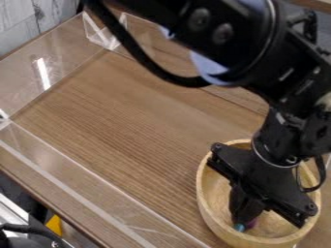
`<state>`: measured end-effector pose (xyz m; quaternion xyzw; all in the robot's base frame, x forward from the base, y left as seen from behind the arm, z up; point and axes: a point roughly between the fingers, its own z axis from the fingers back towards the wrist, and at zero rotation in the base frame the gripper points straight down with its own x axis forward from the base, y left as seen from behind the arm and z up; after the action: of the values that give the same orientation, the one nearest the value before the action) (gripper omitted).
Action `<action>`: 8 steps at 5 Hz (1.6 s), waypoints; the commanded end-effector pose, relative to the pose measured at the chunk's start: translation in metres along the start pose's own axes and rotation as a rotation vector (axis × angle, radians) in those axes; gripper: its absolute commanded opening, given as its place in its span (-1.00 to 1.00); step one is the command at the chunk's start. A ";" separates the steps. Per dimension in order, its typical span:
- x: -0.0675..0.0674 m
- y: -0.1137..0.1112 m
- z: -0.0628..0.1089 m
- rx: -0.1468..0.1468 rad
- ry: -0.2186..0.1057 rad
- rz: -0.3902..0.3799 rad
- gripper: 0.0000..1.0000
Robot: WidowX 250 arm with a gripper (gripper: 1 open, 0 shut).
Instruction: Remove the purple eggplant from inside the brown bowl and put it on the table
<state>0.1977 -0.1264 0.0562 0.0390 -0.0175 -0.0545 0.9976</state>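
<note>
The brown bowl (211, 186) sits at the table's (130, 126) front right corner. My black gripper (250, 219) reaches straight down into it, and its jaws look shut. Only a sliver of the purple eggplant (243, 229), with its teal tip, shows on the bowl's floor right under the fingertips. The fingers cover the rest of it. I cannot tell whether the fingertips hold the eggplant or just touch it.
Low clear acrylic walls (65, 53) edge the wooden table at the back left and along the front. The thick black arm (233, 48) with its cables spans the upper right above the bowl.
</note>
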 end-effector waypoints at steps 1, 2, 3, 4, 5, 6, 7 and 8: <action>0.009 -0.004 0.019 -0.022 -0.066 -0.002 -1.00; 0.009 -0.002 0.020 -0.014 -0.064 0.006 -1.00; 0.009 0.000 0.020 -0.007 -0.063 0.016 -1.00; 0.009 0.001 0.019 0.000 -0.061 0.024 -1.00; 0.009 0.002 0.019 0.006 -0.059 0.032 -1.00; 0.010 0.004 0.018 0.012 -0.057 0.040 -1.00; 0.011 0.007 0.026 0.007 -0.059 0.060 -1.00; 0.017 0.018 0.042 -0.003 -0.070 0.104 -1.00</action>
<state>0.2082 -0.1104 0.0870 0.0479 -0.0311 -0.0069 0.9983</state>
